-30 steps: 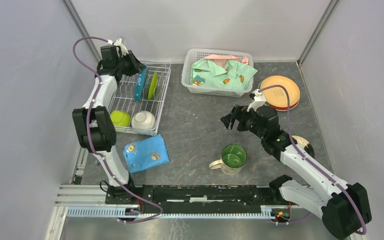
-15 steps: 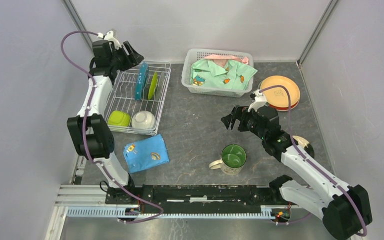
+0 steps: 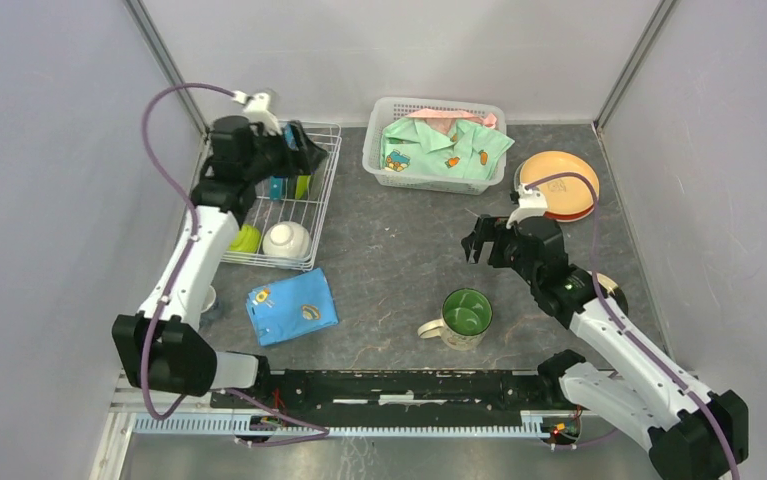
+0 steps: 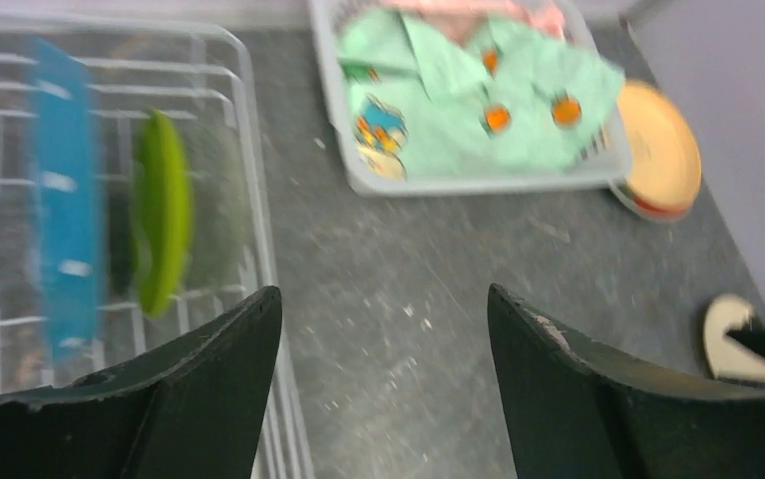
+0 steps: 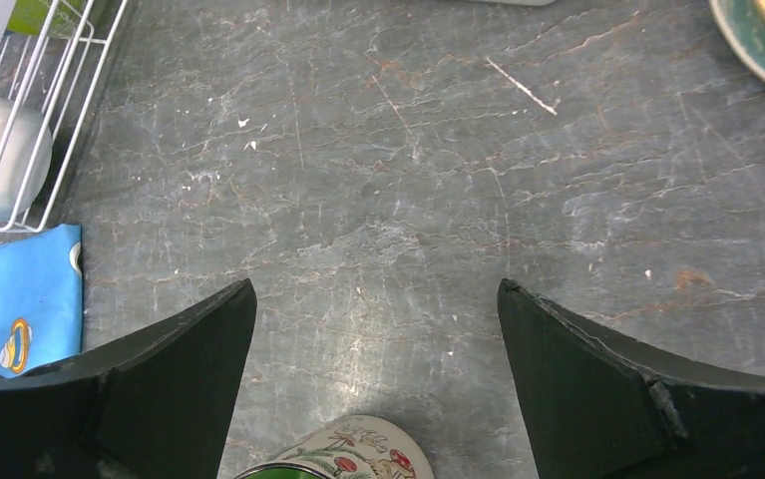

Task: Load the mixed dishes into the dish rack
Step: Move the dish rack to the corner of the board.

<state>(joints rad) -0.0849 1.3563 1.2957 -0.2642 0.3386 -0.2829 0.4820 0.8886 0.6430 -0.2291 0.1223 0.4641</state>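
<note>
Table: I see a grey marbled tabletop [image 3: 389, 260] carrying everything.
Rack: the white wire dish rack [image 3: 321, 190] sits at the far left.
Basket: a white plastic latticed basket [image 3: 429, 182] with green clothing stands at the far middle, well apart from the rack.
Left pincer: my left pincer [image 4: 383, 299] hovers over the rack's far right corner, jaws wide, nothing between them.
Right pincer: my right pincer [image 5: 376, 289] hangs above bare table between basket and mug, jaws spread wide, empty.
Plates out: a stack of round plates [image 3: 559, 183], orange on top, lies far right; a cream plate [image 3: 611, 285] is partly hidden by the right arm.
Plates racked: the blue dotted plate [image 4: 64, 249] and the lime-green plate [image 4: 162, 235] stand on edge side by side in the rack's far half.
Cloth: a folded blue cloth [image 3: 291, 306] lies just near of the rack.
Mug: the green-lined beige mug [image 3: 466, 315] stands upright, near centre, handle left.
Bowl: a white bowl [image 3: 286, 240] rests in the rack's near end.
Cup: a lime-green cup [image 3: 245, 238] sits left of that bowl.
</note>
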